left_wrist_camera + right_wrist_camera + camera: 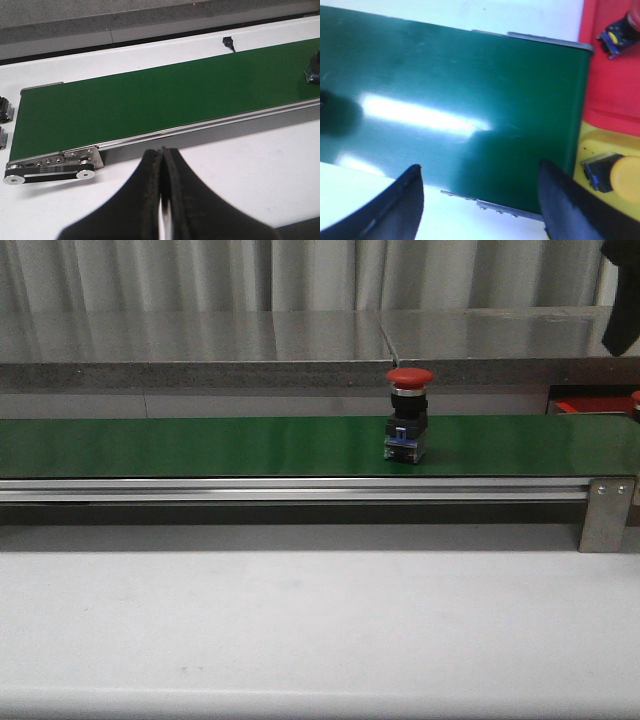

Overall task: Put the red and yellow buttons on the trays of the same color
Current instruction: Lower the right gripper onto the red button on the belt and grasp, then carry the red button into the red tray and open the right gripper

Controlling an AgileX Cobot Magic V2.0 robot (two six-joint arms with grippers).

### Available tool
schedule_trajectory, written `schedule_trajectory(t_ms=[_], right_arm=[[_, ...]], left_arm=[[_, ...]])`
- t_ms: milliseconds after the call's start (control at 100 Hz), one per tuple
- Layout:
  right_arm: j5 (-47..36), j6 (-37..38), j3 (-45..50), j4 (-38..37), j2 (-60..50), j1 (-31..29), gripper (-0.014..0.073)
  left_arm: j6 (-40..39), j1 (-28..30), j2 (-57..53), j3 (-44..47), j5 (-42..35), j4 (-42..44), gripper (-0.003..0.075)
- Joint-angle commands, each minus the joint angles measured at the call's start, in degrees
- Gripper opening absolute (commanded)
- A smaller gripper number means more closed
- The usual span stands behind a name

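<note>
A red button point(409, 415) with a black and blue base stands upright on the green belt point(200, 445), right of centre; its base shows at the edge of the left wrist view point(314, 70). My left gripper point(161, 150) is shut and empty, over the white table in front of the belt's left end. My right gripper point(480, 170) hangs open and empty above the belt's right end. Beyond that end lie the red tray point(610, 75), holding a red button point(620, 27), and the yellow tray point(592, 145), holding a yellow button point(620, 172).
The belt's metal rail point(300, 490) and end bracket point(605, 515) run along the front. Two dark button bases point(4, 107) sit off the belt's left end. A small black plug point(228, 42) lies behind the belt. A stone counter point(300, 340) is behind.
</note>
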Motion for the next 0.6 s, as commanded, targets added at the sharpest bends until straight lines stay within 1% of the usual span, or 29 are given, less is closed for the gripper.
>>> schedule_trajectory(t_ms=[0, 150, 320, 590], right_arm=[[0.41, -1.81, -3.41, -0.09, -1.11, 1.83, 0.0491], [3.66, -4.81, -6.33, -0.14, 0.66, 4.57, 0.0491], [7.9, -10.68, -9.47, -0.08, 3.41, 7.23, 0.0491], [10.87, -18.8, -11.69, 1.51, 6.97, 10.79, 0.0491]], left_arm=[[-0.62, -0.38, 0.06, -1.55, -3.76, -0.67, -0.002], [-0.62, -0.38, 0.06, -1.55, -3.76, -0.67, -0.002], [-0.62, -0.38, 0.06, -1.55, -3.76, -0.67, -0.002], [-0.62, -0.38, 0.06, -1.55, -3.76, -0.67, -0.002]])
